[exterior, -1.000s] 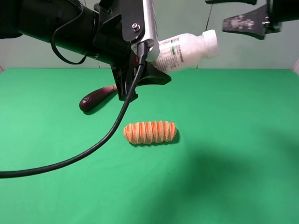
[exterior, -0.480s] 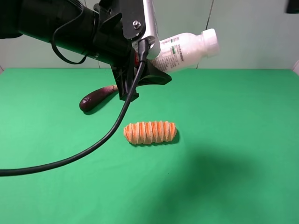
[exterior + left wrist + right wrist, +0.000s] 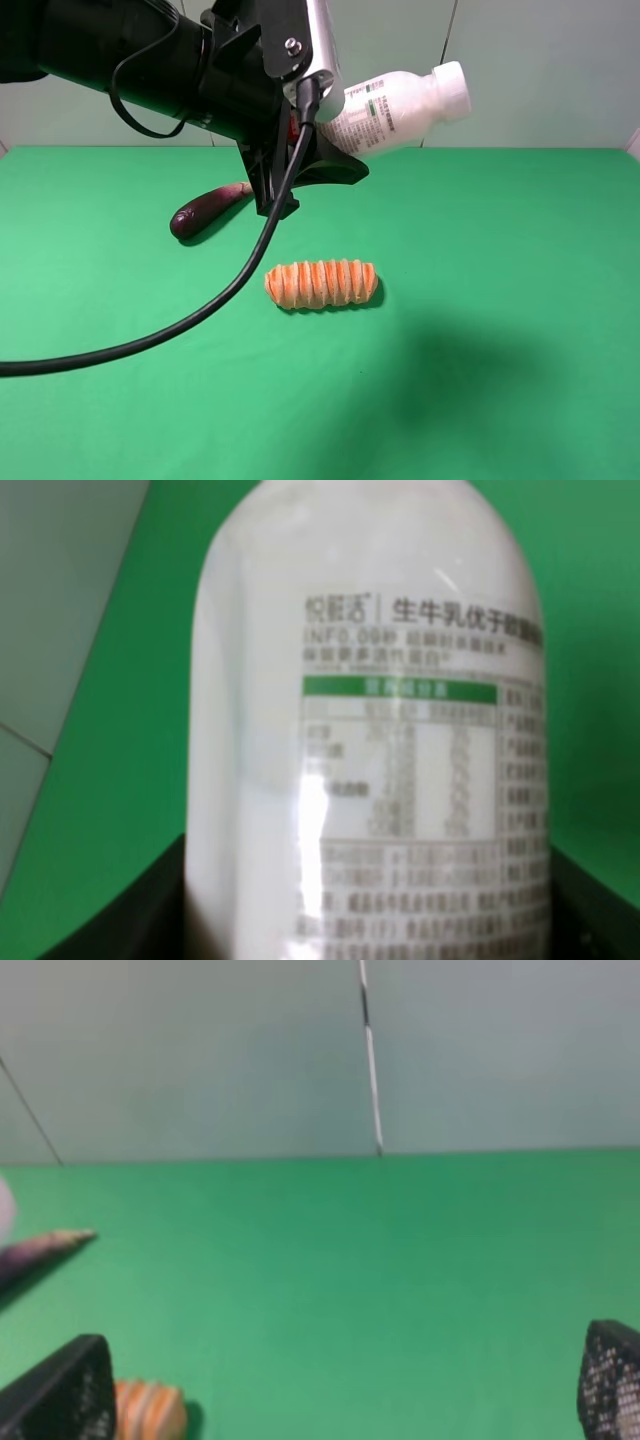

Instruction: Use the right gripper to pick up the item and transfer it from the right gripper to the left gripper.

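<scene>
One handover, apparently done

The right gripper [image 3: 335,1390] has pulled clear of the high camera's view, jaws spread wide and empty, so the transfer looks complete. Now the left gripper [image 3: 315,160] alone pinches the white bottle [image 3: 405,105] by its base, tilted cap-outward, high above the green table [image 3: 500,300].

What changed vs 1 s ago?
The right gripper, open and empty, pulled back from the bottle and left the exterior high view. The left gripper keeps holding the bottle aloft, barely shifted. The eggplant and striped roll have not moved.
</scene>
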